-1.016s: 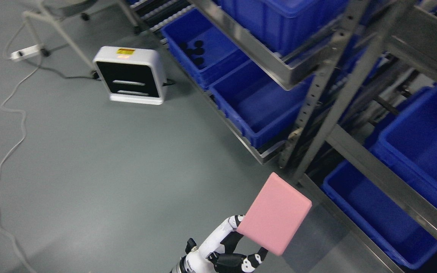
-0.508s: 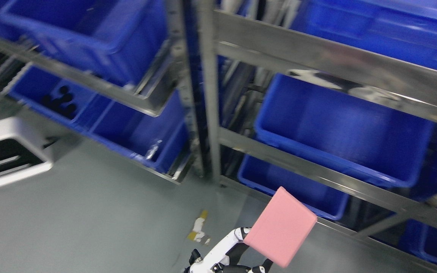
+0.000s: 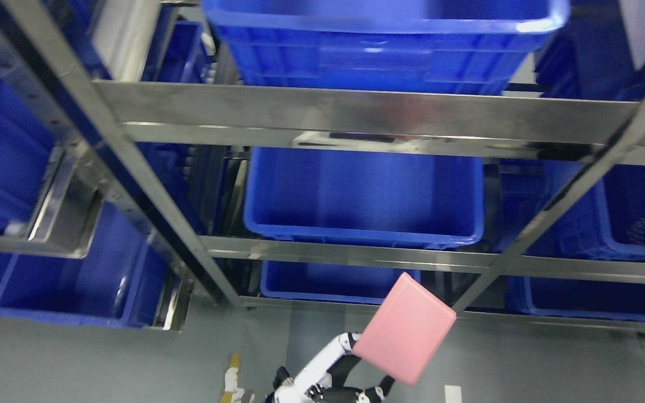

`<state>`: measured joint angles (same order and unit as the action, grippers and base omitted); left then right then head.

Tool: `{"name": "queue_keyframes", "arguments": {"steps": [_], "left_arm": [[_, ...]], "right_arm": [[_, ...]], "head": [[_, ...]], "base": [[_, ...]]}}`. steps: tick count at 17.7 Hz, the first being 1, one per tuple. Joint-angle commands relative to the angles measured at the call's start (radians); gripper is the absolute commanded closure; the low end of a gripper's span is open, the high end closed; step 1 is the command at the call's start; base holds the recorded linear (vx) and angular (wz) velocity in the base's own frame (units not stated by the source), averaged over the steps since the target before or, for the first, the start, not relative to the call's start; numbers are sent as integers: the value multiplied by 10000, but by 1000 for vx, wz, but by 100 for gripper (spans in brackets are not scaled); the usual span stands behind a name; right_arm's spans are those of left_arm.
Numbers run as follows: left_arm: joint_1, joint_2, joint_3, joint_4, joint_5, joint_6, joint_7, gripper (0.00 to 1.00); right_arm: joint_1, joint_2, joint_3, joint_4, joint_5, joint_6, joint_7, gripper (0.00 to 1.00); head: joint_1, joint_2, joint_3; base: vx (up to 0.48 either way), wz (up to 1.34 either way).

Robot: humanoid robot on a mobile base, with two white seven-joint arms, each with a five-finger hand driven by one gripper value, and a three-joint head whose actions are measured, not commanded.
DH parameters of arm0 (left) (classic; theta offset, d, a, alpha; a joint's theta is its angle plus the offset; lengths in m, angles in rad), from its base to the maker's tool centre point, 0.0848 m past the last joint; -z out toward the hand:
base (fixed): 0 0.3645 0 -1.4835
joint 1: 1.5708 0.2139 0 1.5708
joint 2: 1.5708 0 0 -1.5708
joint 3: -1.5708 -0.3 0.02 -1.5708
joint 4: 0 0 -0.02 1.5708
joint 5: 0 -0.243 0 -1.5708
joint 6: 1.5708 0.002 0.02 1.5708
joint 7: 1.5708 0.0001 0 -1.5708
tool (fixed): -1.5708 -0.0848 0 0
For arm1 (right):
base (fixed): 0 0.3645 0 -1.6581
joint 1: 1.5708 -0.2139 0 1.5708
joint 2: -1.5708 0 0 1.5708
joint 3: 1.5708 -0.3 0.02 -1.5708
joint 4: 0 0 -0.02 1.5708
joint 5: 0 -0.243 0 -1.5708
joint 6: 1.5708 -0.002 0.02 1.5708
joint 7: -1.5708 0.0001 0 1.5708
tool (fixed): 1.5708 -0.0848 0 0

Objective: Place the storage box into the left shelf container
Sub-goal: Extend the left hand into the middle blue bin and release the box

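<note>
At the left edge of the frame stood a neighbouring rack (image 3: 70,218), its blue bins (image 3: 70,285) cut off by the picture's border, though which of the blue bins in view was the left shelf container I could not say for certain. Moving rightward, a steel upright (image 3: 132,168) slanted down toward the lower middle, and beyond it the centre blue bin (image 3: 364,196) sat open on its shelf rail (image 3: 350,254), with another bin (image 3: 333,280) below it. At the bottom of the frame, just left of the middle, one robot hand (image 3: 350,378) came up from the bottom edge; from which side its arm entered I could not tell. Its white and black fingers (image 3: 381,386) were curled round the lower edge of the pink storage box (image 3: 405,327), which it held up tilted, one corner pointing to the upper left and its flat face turned to the camera. The box hung clear of the racks, in front of the lower rail and below the centre bin. The left-hand bins lay well apart from it, up and to the left, but whether the carry had to swing that way I could not say. No other hand showed.
</note>
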<state>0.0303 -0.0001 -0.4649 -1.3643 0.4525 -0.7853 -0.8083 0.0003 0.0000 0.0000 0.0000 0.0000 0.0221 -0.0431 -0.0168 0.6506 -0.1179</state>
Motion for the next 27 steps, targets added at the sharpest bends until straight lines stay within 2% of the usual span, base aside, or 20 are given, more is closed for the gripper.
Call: {"name": "queue_keyframes", "arguments": {"steps": [1,3,7,9,15,18,21,24,27], "left_arm": [[-1036,176,2681,788,46,71,-2,98],[-1711,176,3235,1124,-15,884,-77,98],[-3304,176,4369,2732,-1023,1562,-783,98],[-4255,176,4800,3606,-1928,1563,-815,98],[-6650,176,4940,6093,-4444,1441,-799,98],[-6929,176,4711,6477,-6649,814,-799,98],[-7312,176,5244,6955,-8326,429,-799,98],[-7603,176,5813,7016,-9111,367,-784,98],[-7926,176,5891,7215,-9143,351,-677,96]], "right_arm": [[89,-175,-46,-175,15,-6,1,0],[89,-175,-46,-175,15,-6,1,0],[89,-175,-46,-175,15,-6,1,0],[89,-175,-46,-175,15,-6,1,0],[89,-175,-46,-175,15,-6,1,0],[89,-175,-46,-175,15,-6,1,0],[89,-175,-46,-175,15,-6,1,0],[89,-175,-46,-175,15,-6,1,0],[89,-175,-46,-175,15,-6,1,0]], "head": [[0,0,0],[0,-1,0],[0,-2,0],[0,-2,0],[0,-2,0],[0,-2,0],[0,-2,0],[0,-4,0],[0,-4,0]], "base": [[82,-437],[74,-390],[47,-233],[24,-108],[3,-16],[0,0],[0,0],[0,0],[0,0]]}}
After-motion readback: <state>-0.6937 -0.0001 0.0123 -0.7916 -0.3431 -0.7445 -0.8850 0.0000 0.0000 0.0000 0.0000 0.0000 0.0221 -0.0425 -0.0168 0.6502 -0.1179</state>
